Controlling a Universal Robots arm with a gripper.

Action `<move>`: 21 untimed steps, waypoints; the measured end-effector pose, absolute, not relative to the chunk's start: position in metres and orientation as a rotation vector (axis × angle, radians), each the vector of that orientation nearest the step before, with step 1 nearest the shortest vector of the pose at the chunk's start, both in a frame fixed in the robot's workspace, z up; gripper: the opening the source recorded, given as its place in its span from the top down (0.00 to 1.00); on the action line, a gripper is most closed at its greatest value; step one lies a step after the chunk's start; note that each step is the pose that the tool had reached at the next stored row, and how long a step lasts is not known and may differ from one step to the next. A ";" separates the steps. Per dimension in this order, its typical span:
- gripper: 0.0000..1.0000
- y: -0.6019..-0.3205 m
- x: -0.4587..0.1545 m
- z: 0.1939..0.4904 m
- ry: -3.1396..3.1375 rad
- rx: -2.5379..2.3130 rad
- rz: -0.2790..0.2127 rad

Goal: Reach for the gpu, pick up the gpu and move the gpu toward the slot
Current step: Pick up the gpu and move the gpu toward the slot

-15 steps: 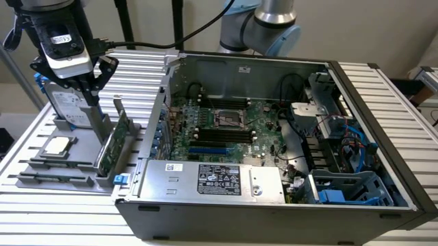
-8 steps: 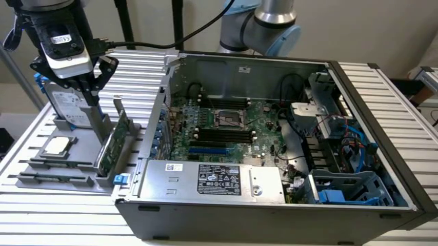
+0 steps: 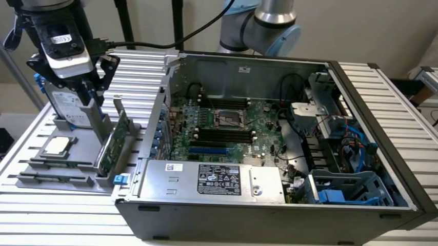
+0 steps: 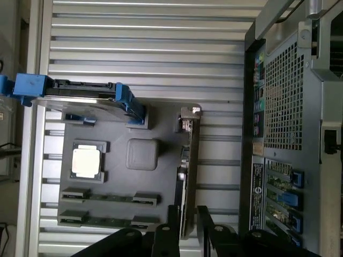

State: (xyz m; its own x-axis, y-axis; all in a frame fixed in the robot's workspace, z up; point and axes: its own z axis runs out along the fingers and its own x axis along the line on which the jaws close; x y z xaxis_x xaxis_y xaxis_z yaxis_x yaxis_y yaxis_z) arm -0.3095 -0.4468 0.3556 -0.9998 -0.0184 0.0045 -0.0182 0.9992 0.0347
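Observation:
The gpu [image 3: 113,139] is a thin green card standing on its edge in a grey holder tray [image 3: 41,166] on the exterior view's left, beside the open computer case [image 3: 287,154]. In the wrist view the gpu [image 4: 187,166] appears edge-on, its silver bracket [image 4: 188,113] at the far end. My gripper [image 3: 89,98] hangs above the tray, over the card. Its black fingers [image 4: 172,225] stand apart, one on each side of the card's near edge, and my gripper [image 4: 187,211] is open, clear of the card. A blue slot [image 3: 208,150] lies on the motherboard.
A silver hard drive in a blue frame [image 4: 80,99] stands at the tray's end. A processor chip [image 4: 86,161] and memory sticks [image 4: 107,198] also sit in the tray. The case's rear wall [image 4: 278,107] rises close beside the card. A power supply [image 3: 212,179] fills the case's front corner.

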 end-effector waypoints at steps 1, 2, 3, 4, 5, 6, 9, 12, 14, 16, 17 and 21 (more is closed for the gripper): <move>0.64 -0.446 -0.310 0.355 -3.136 0.027 -0.052; 0.64 -0.445 -0.310 0.354 -3.136 0.024 -0.050; 0.58 -0.444 -0.310 0.353 -3.137 0.018 -0.050; 0.58 -0.444 -0.310 0.351 -3.137 0.012 -0.049; 0.58 -0.443 -0.310 0.349 -3.137 0.003 -0.049; 0.58 -0.443 -0.310 0.348 -3.137 -0.006 -0.049; 0.58 -0.441 -0.312 0.342 -3.137 -0.033 -0.048; 0.58 -0.441 -0.314 0.337 -3.137 -0.039 -0.048; 0.58 -0.441 -0.315 0.333 -3.137 -0.040 -0.048; 0.58 -0.441 -0.316 0.330 -3.137 -0.043 -0.047; 0.58 -0.441 -0.317 0.328 -3.137 -0.045 -0.047; 0.58 -0.441 -0.318 0.320 -3.137 -0.052 -0.045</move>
State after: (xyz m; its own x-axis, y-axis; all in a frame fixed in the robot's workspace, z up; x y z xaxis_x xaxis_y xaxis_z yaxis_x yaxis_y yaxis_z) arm -0.3183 -0.4410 0.3205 -0.9995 0.0329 0.0043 0.0330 0.9990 0.0288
